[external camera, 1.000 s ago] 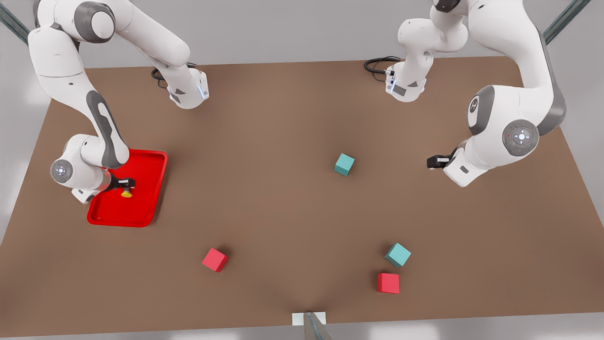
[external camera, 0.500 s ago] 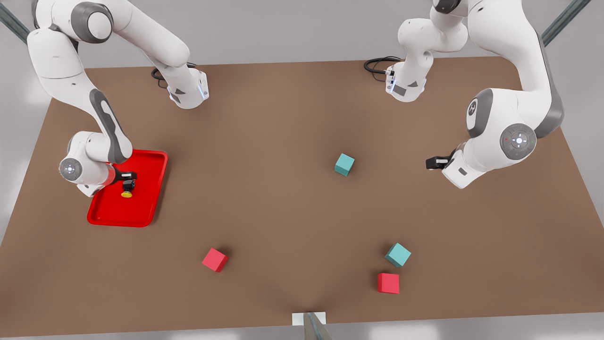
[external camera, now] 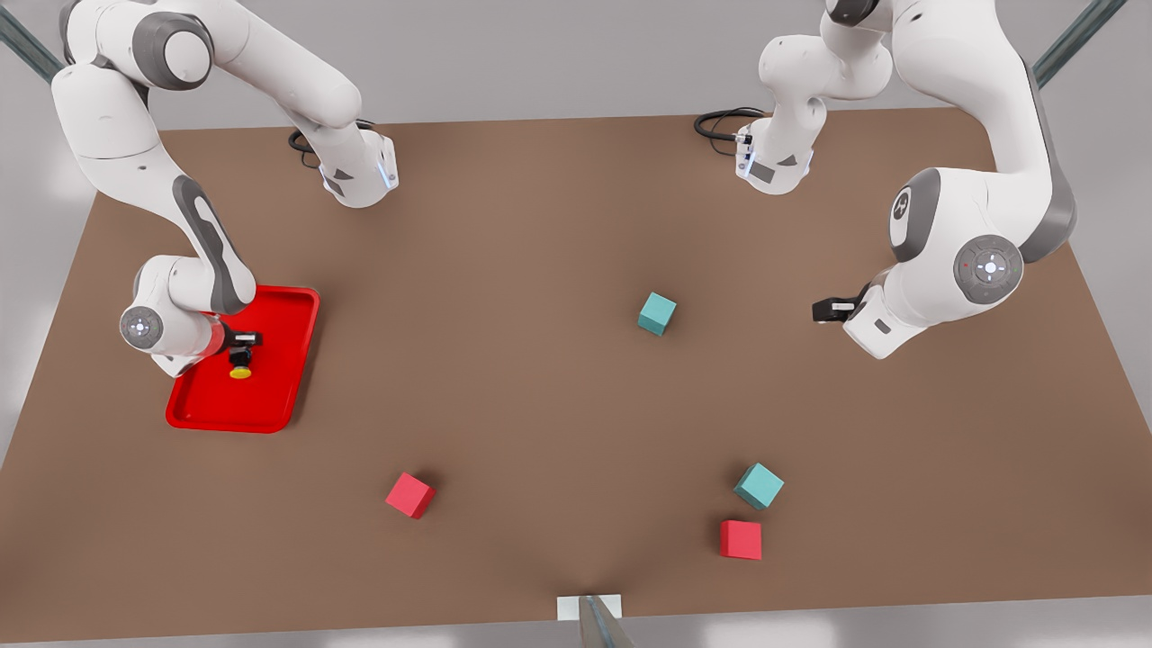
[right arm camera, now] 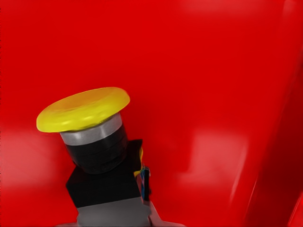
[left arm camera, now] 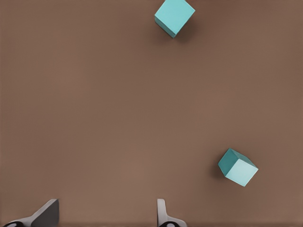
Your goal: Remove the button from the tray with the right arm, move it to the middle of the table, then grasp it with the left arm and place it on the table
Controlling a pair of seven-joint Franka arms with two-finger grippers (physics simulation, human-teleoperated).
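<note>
The right gripper [external camera: 241,354] pinches the one button [external camera: 240,370] by its black body, yellow cap pointing away from the fingers, over the single red tray [external camera: 270,405]. The far finger is hidden behind the button. The left gripper [external camera: 821,310] waits over the table [external camera: 540,405], fingers [left arm camera: 163,215] spread, bases cut off. Beyond them lie two teal cubes [external camera: 657,313].

On the table [external camera: 540,225]: 1 tray [external camera: 270,396] at 9 o'clock, holding 1 button [external camera: 240,369]. 2 red cubes [external camera: 410,495] [external camera: 741,539] at 6 to 7 and 5 o'clock. 2 teal cubes [external camera: 657,313] [external camera: 759,486] at 3 and 5 o'clock. 2 robot arms [external camera: 207,261] [external camera: 972,243], at 9 and 3 o'clock.
</note>
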